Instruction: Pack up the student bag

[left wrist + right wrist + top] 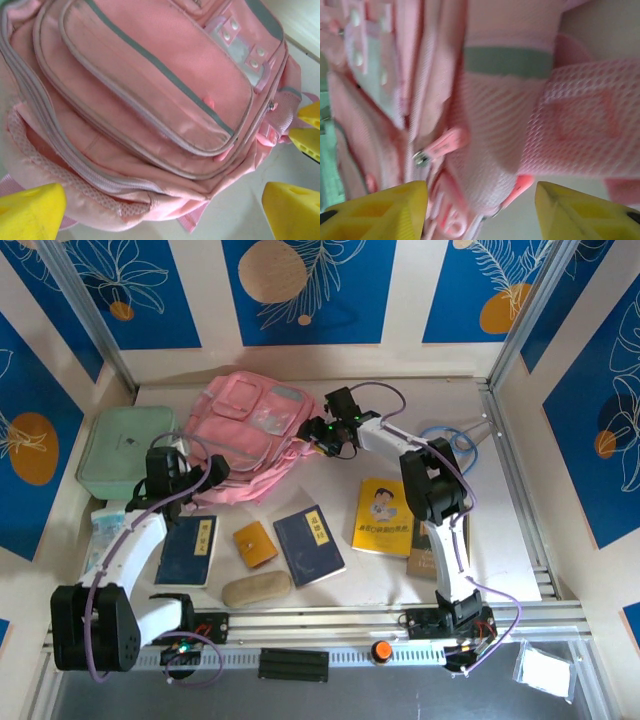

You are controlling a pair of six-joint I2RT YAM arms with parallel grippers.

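1. The big pink cloth backpack (245,435) lies flat by the far edge of the tabletop (420,405), a bit left of the middle.
2. The left gripper (165,207) hangs over the backpack, its yellow fingers (30,212) wide apart and holding nothing.
3. The right gripper (481,200) is at the backpack's net side pocket, its fingers (585,212) apart and not pinching.

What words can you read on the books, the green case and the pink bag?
Nothing reads clearly enough to quote.
yellow book: title by a cartoon figure, too small.
middle blue book: cover label, blurred.
left blue book: cover label, blurred.
mint green case: tiny dark mark, unreadable.
student bag: no writing visible.
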